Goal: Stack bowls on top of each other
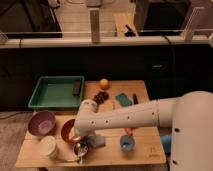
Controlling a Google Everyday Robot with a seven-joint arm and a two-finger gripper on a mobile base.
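Your gripper [75, 136] sits low at the right rim of the orange-red bowl [67, 131] on the table [110, 150]; the arm hides its fingers, so you cannot tell their state. The purple bowl [41, 123] lies just left, the white bowl [49, 146] in front. The arm covers part of the orange-red bowl.

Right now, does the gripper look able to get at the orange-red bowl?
Probably yes. The gripper is already down at the orange-red bowl, at its right rim, and nothing sits between them. The purple bowl lies apart to the left, the white bowl apart in front, and the metal cup just in front.
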